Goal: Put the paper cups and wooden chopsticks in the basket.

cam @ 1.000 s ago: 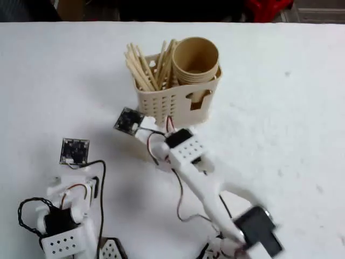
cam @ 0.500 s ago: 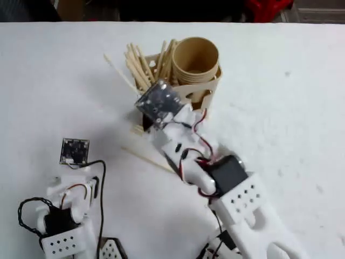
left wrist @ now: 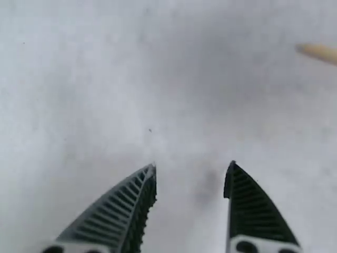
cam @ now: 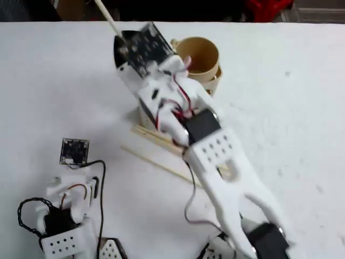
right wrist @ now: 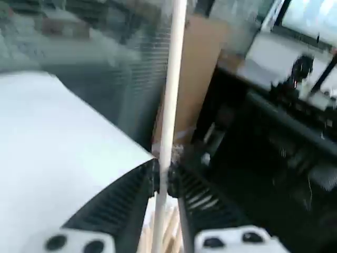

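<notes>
We are watching the right gripper [right wrist: 164, 176], clamped on one chopstick [right wrist: 174, 79], rising from the table to above the basket [cam: 143, 114], beside the paper cups [cam: 200, 54]. The left gripper [left wrist: 190, 168] is waiting with jaws apart, while other chopsticks [cam: 156, 159] are still lying on the table.

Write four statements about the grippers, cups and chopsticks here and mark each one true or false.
1. The right gripper is shut on a held chopstick. True.
2. The paper cups stand in the basket. True.
3. The left gripper is shut on a paper cup. False: it is open over the bare table and holds nothing.
4. Every chopstick is off the table. False: loose chopsticks lie on the table beside the basket.
</notes>
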You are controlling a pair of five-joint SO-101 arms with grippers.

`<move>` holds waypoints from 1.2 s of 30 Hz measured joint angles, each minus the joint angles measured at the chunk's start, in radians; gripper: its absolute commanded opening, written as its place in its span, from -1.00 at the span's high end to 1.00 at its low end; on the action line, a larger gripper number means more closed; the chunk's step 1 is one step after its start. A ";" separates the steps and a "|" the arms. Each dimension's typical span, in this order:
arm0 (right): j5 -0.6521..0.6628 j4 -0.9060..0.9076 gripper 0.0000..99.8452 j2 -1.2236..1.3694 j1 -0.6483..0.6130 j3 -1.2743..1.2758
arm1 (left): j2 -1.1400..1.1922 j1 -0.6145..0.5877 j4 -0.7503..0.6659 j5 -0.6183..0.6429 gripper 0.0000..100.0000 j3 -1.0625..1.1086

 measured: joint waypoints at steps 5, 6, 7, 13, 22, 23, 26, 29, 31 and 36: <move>0.000 -0.074 0.96 0.069 0.032 0.026 | 0.000 0.000 0.000 0.000 0.56 0.000; 0.000 -0.104 0.96 0.066 0.037 0.049 | 0.000 0.000 0.000 0.000 0.56 0.000; 0.000 -0.130 0.96 0.066 0.040 0.075 | 0.000 0.000 0.000 0.000 0.56 0.000; 0.000 -0.212 0.96 0.044 0.040 0.229 | 0.000 0.000 0.000 0.000 0.56 0.000; 0.002 -0.222 0.96 -0.143 0.046 0.470 | 0.000 0.000 0.000 0.000 0.56 0.000; 0.002 -0.222 0.96 -0.163 0.046 0.493 | 0.000 0.000 0.000 0.000 0.56 0.000; -0.014 -0.235 0.95 -0.218 0.061 0.560 | 0.000 0.000 0.000 0.000 0.56 0.000; -0.072 -0.258 0.80 -0.267 0.104 0.617 | 0.000 0.000 0.000 0.000 0.56 0.000; -0.101 -0.259 0.69 -0.287 0.129 0.643 | 0.000 0.000 0.000 0.000 0.56 0.000; -0.117 -0.255 0.70 -0.315 0.135 0.690 | 0.000 0.000 0.000 0.000 0.56 0.000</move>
